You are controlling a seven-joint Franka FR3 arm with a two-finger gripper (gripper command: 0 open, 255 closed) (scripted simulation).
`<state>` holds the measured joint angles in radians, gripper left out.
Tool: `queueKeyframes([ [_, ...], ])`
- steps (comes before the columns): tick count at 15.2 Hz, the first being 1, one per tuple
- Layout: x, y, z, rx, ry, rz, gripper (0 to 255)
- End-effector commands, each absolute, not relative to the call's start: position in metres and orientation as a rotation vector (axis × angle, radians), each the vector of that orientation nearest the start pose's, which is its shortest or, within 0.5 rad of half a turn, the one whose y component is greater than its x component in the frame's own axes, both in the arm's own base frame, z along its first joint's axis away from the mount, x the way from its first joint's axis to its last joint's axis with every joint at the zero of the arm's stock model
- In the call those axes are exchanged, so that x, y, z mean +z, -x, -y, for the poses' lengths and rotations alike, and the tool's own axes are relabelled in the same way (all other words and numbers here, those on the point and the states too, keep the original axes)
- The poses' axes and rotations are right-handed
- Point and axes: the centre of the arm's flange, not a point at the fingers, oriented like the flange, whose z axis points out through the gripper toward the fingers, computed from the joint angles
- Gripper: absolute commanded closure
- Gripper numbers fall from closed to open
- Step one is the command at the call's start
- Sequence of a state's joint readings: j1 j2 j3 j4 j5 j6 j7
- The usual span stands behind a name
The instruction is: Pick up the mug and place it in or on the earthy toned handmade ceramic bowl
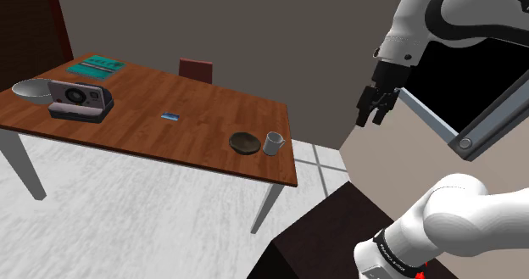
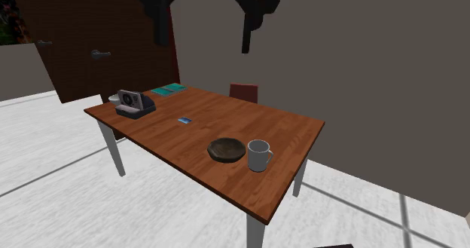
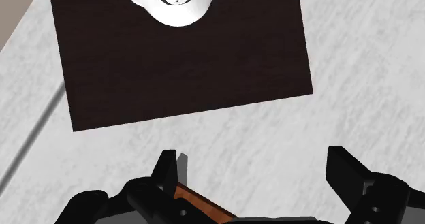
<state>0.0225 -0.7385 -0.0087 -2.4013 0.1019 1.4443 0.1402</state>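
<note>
Shoulder view, l. to r.: a grey bowl (image 1: 34,88) sits at the far-left end of the wooden table (image 1: 212,108), just beside a camera (image 1: 80,99). A teal sheet (image 1: 97,65) lies behind them. A small blue card (image 1: 171,116) lies mid-table, and a red chair (image 1: 196,69) stands beyond the far edge. Near the table's right-hand corner is the dark brown bowl (image 1: 245,142), w/ the white mug (image 1: 273,142) upright on the tabletop just beside it, on its right. Further right the black gripper (image 1: 371,119) hangs in the air, well apart from the table and above tabletop level. The white arm (image 1: 458,10) curves down to the dark stand (image 1: 331,235) at lower right.

Second exterior view, l. to r.: a dark door (image 2: 83,43), then camera (image 2: 135,103), sheet (image 2: 169,89), card (image 2: 184,120), bowl (image 2: 227,150) and mug (image 2: 259,155) on the table (image 2: 294,130). The gripper (image 2: 203,16) is up at the top edge, fingers (image 2: 252,20) spread.

Wrist view: the gripper (image 3: 259,182) faces down at pale floor (image 3: 368,66) and the stand's dark top (image 3: 184,59). Its fingers (image 3: 165,171) stand wide apart w/ nothing between them.
</note>
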Motion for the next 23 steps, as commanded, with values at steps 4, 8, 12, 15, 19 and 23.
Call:
queueKeyframes([
  [4,0.515,-0.321,-0.009,0.322,3.04,-0.171,0],
  [8,0.475,-0.349,-0.001,0.292,3.059,-0.152,0],
  [12,0.435,-0.378,0.008,0.261,3.077,-0.134,0],
  [15,0.405,-0.4,0.015,0.238,3.09,-0.12,0],
  [19,0.367,-0.43,0.024,0.207,3.107,-0.101,0],
  [23,0.329,-0.462,0.033,0.176,3.124,-0.082,0],
])
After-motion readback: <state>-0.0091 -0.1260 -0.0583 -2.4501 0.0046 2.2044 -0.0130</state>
